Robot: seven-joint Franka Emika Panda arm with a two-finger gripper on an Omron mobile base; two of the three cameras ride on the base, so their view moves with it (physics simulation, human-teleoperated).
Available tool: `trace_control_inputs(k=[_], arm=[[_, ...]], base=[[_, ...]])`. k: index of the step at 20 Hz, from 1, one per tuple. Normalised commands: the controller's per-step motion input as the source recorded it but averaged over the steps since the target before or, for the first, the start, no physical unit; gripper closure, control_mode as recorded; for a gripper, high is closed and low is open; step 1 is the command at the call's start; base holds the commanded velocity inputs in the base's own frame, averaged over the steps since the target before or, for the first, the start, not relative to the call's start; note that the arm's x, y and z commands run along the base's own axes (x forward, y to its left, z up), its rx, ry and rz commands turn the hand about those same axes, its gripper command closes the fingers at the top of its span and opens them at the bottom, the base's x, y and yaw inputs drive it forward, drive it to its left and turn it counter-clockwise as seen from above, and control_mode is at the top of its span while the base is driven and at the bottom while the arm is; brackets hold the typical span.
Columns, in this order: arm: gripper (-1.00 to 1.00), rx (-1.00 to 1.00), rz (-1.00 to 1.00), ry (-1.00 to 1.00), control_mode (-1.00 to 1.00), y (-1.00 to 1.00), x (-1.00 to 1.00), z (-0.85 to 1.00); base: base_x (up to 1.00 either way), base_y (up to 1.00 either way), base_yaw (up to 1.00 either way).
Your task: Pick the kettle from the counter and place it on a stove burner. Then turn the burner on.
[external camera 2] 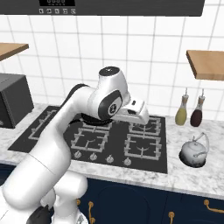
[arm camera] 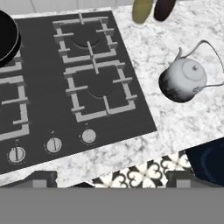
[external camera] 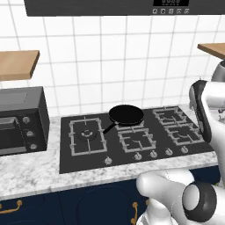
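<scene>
The kettle point(external camera 2: 194, 151) is small, rounded and silver-grey, with a knob on its lid and a thin wire handle. It stands upright on the marbled counter point(external camera 2: 192, 177), just right of the stove point(external camera 2: 144, 162). In the hand view the kettle point(arm camera: 183, 81) lies to the upper right, beside the stove point(arm camera: 43, 118) with its grey grates and front knobs point(arm camera: 89, 136). My gripper point(arm camera: 113, 179) hangs high over the stove's front right corner and the counter edge, well apart from the kettle. It is open, its dark fingertips point(arm camera: 41, 178) set wide with nothing between them. The white hand point(external camera 2: 136, 113) hovers above the right burners.
A black frying pan point(external camera: 126, 115) rests on the back middle burner. Two slim bottles point(external camera 2: 181, 111) stand against the wall behind the kettle. A black toaster oven point(external camera: 22, 121) sits on the counter left of the stove. Wooden shelves point(external camera 2: 205, 63) hang above at both sides.
</scene>
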Motion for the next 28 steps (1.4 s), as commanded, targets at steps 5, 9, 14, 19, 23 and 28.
trace_control_inputs(k=[5,9,14,19,23,28], arm=[[-1.00,-0.03,0.00,0.00,-1.00,-0.99,0.30,-0.20],[-1.00,0.00,0.00,0.00,-1.00,-1.00,0.20,-0.19],[-1.00,0.00,-0.03,0.00,-1.00,-1.00,0.01,-0.05],[-1.00,0.07,-0.02,0.00,-1.00,-0.94,0.00,-0.11],[-1.00,0.12,0.01,0.01,-1.00,-0.48,0.00,-0.20],[-1.00,0.05,0.01,0.01,-1.00,-0.18,0.09,-0.17]], base=[[0.00,0.00,0.00],[0.00,0.00,0.00],[0.00,0.00,0.00],[0.00,0.00,0.00],[0.00,0.00,0.00],[0.00,0.00,0.00]])
